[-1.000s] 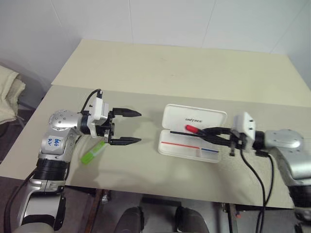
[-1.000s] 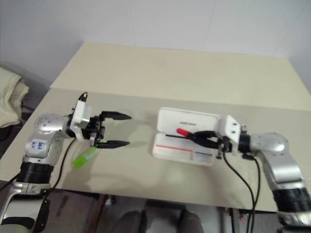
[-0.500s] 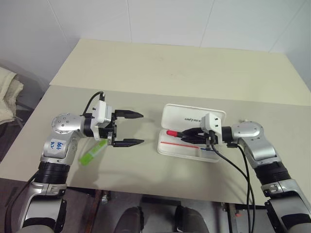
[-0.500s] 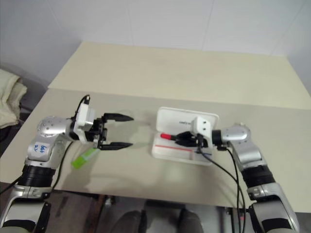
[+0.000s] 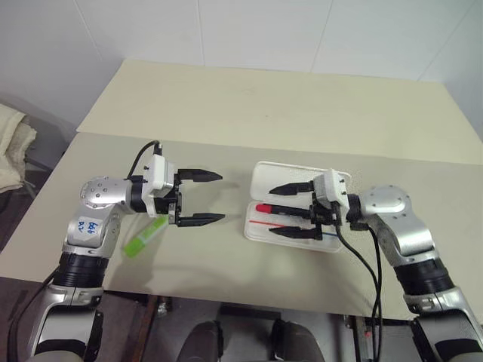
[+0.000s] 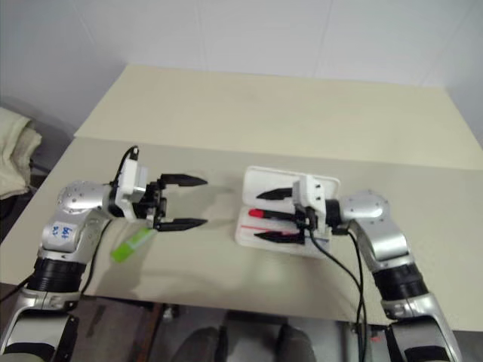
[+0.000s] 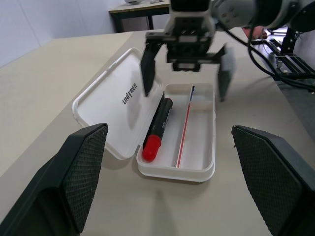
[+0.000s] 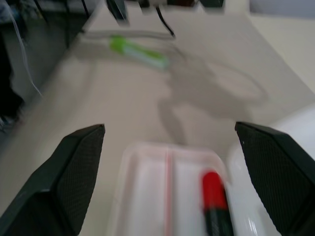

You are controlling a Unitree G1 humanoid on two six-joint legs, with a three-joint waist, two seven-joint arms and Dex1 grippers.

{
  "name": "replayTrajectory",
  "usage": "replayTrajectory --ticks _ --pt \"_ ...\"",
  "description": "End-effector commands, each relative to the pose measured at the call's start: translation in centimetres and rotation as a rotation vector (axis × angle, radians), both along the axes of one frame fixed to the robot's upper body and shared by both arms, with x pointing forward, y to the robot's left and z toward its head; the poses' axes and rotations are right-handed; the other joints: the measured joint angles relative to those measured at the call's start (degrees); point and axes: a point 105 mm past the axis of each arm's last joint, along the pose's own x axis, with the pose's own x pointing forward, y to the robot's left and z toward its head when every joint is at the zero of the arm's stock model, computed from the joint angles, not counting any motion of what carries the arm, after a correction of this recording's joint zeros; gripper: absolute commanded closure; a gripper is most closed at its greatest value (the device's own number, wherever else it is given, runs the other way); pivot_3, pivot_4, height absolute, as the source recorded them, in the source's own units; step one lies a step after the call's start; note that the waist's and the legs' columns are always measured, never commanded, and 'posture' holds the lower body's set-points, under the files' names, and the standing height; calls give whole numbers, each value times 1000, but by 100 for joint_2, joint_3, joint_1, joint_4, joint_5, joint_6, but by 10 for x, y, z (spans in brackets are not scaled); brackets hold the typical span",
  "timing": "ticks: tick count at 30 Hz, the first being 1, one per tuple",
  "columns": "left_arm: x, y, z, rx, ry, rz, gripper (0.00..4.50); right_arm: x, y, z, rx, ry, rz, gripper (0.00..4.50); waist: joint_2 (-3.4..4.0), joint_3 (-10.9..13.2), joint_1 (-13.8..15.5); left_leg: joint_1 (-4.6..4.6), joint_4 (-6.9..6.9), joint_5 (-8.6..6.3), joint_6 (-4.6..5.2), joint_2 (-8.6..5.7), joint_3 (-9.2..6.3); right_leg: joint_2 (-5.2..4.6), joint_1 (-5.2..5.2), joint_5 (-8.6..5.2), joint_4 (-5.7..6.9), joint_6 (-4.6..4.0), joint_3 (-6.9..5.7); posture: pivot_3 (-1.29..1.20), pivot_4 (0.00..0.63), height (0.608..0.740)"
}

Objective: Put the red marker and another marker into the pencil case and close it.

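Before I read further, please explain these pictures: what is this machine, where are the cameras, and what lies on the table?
It is a humanoid robot with two arms; each ends in a hand of two black fingers. Two pictures come from cameras in its head, looking down. The other two come from cameras on each wrist, looking along the fingers. On the table lies an open white pencil case with a red marker inside. A green highlighter lies beside the left arm. The left hand and right hand are both open and hold nothing.
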Motion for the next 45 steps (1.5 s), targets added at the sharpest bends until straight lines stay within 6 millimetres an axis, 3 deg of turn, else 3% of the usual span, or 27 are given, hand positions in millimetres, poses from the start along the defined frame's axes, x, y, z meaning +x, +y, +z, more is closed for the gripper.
replayTrajectory --ticks 1,4,10,14,20,26,30,45 --pt "-3 11 8 -19 -39 58 208 -22 -10 23 60 -9 3 18 0 0 -2 0 1 -1 -1 0 1 0 -1 0 0 0 2 0 150 740" --pt "-5 23 5 -28 -37 137 208 -31 -24 34 88 -5 -47 18 0 0 -4 -2 -1 -3 -3 0 1 1 -3 0 -1 0 1 0 150 740" --pt "-14 67 -10 -50 -18 399 208 -15 -79 58 111 -96 -291 18 -1 1 -19 11 -7 -5 -1 6 14 4 -3 0 -3 -1 15 0 150 740" --pt "-22 81 -19 -51 -1 503 208 -9 -104 59 79 -134 -365 18 -3 1 15 13 -7 -6 -1 10 17 5 -3 1 -4 -3 18 0 150 740" --pt "-50 113 -56 -36 90 717 208 -9 -133 44 -5 -111 -381 18 -3 1 -8 17 -15 -15 1 11 33 5 -5 2 -11 -4 24 0 150 740" --pt "-59 132 -69 -19 103 842 208 -9 -145 35 -50 -87 -379 18 -2 1 9 17 -8 -15 1 18 36 7 -5 5 -10 -10 22 0 150 740" --pt "-57 140 -78 -39 101 943 208 -7 -143 37 -51 -92 -371 18 -2 1 -4 21 -7 -17 0 23 46 8 -5 9 -11 -16 29 0 150 740" --pt "-37 123 -121 -92 256 987 208 -15 -129 45 -70 -106 -331 18 -1 0 21 21 -5 -20 -6 32 49 17 -8 10 -12 -19 28 0 150 740"
